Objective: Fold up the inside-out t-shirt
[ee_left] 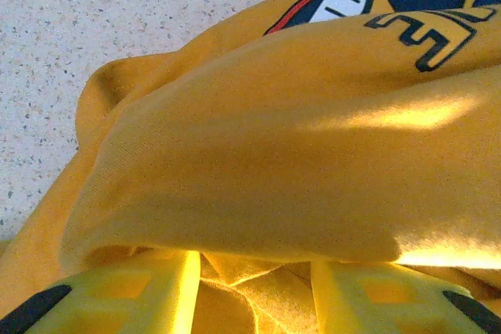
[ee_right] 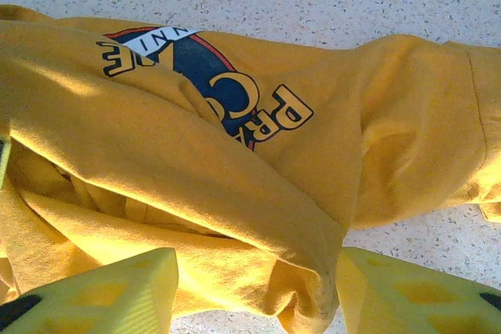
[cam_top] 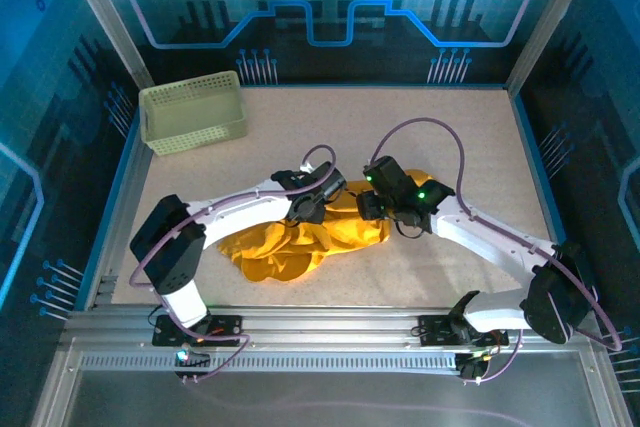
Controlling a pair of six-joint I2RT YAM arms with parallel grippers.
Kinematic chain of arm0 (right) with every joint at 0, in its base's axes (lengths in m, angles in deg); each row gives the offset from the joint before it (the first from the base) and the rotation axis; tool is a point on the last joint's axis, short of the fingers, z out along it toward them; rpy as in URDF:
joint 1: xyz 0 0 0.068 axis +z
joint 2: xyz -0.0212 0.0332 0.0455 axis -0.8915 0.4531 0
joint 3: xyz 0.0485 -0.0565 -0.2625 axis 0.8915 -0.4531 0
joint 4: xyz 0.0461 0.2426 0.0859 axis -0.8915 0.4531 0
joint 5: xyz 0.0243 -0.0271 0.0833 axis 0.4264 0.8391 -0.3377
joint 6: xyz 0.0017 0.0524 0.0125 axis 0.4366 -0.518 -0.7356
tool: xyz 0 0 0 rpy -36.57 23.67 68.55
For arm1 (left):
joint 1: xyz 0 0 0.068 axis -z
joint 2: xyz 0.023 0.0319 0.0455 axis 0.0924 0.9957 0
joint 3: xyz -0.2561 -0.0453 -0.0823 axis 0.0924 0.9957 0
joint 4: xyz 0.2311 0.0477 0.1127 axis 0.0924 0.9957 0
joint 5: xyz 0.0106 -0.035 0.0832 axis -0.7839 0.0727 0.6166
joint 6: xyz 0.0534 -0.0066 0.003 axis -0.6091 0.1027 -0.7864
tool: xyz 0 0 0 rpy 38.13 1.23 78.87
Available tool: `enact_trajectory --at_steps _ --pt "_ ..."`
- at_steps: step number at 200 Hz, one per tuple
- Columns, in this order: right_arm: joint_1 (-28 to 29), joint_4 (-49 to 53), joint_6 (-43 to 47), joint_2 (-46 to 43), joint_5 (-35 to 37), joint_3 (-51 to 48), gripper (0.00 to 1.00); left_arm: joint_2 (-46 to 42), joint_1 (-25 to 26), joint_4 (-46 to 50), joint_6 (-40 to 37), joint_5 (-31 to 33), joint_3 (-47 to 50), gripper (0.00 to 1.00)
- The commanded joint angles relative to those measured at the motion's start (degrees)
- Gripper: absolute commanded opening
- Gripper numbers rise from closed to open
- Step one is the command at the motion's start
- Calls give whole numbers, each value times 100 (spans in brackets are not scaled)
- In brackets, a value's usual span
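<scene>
Since the crumpled t-shirt [cam_top: 300, 247] needs spreading, the left pincer [ee_left: 252, 267] is part open over the cloth — the right pincer [ee_right: 258, 260] straddles cloth, grip unclear.

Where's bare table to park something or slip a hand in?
Free: the far table, from the green lattice basket across to its right edge. Crowded: centre, where left gripper and right gripper meet over the yellow t-shirt.
</scene>
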Motion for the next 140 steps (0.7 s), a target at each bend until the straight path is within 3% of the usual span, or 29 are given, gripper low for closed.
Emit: enact_trajectory --at_steps 1,42,91,140 --pt "66 -14 -51 -117 106 -50 57 118 3 131 -98 248 -177 44" --pt "67 -35 -87 -164 107 -123 58 350 2 105 -112 407 -277 43" --pt "68 -45 -88 -159 99 -186 59 210 -7 128 -114 854 -325 21" --pt "50 -25 -155 -71 145 -213 61 -316 -3 -195 -193 481 -83 0"
